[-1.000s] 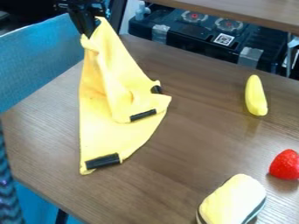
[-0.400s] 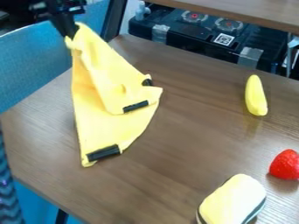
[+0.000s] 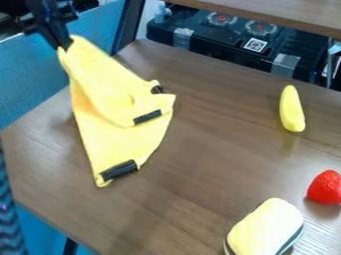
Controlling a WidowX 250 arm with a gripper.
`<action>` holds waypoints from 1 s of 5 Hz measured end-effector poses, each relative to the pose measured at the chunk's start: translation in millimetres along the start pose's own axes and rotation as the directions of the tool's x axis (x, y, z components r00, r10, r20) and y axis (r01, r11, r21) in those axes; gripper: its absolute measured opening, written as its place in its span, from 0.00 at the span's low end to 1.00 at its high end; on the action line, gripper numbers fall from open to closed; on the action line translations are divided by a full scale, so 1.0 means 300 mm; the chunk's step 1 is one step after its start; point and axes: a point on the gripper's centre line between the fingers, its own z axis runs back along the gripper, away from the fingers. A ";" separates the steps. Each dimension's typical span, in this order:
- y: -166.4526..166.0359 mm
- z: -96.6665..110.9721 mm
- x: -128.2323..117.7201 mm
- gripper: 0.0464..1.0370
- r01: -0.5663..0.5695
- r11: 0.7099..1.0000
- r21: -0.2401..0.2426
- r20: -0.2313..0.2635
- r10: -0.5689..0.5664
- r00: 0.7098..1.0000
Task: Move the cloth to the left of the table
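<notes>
The pincer [image 3: 65,46] grips the yellow cloth [image 3: 125,139]; a banana [image 3: 291,108] lies apart.

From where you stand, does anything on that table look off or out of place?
Nothing looks spilled or damaged. The one oddity is the yellow cloth: it hangs by one corner from the gripper, creased, with black strips on it. That fits a cloth being moved.

We see yellow cloth [image 3: 120,143] with black strips [image 3: 119,170], brown wood-grained table [image 3: 213,154], black gripper [image 3: 64,47], red strawberry [image 3: 325,188], yellow banana [image 3: 291,108], blue chair [image 3: 30,74], black-and-white square code [image 3: 255,45]
</notes>
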 end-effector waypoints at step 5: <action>-0.238 0.052 -0.189 0.96 0.401 0.895 0.196 -0.035 -0.402 0.915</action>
